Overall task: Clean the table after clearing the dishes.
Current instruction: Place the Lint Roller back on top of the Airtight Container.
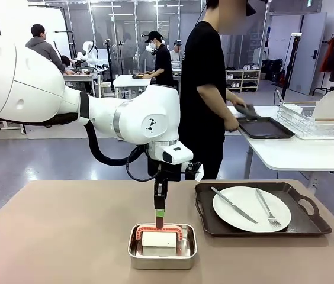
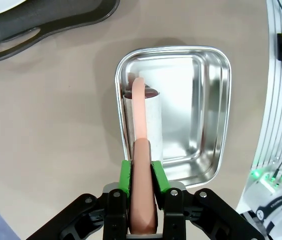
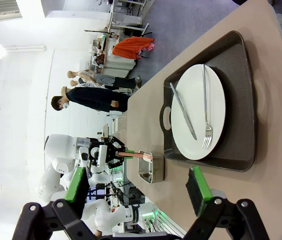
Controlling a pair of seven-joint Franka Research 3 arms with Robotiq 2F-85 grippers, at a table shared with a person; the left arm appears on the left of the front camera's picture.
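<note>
The left claw [image 2: 142,175] is clamped shut on the salmon-pink arched handle [image 2: 140,115] of a white cylindrical roller tool [image 2: 153,120]. The roller sits inside a small rectangular steel pan [image 2: 186,100] near the robot's edge of the tan-brown counter [image 1: 54,236], and the pan holds nothing else that I can see.

The right claw [image 3: 137,172] hangs spread wide and empty off the counter's end. To the pan's right, a dark brown handled tray [image 1: 205,213] carries a round white plate [image 1: 244,198] with a silver knife [image 1: 234,205] and fork [image 1: 266,207] laid across it.

Across the room, a person's hand [image 1: 233,123] rests on a second dark tray [image 1: 265,127] on the white table [image 1: 297,154] beside a wire rack [image 1: 309,121]. I'd judge clearing done and wiping finished
</note>
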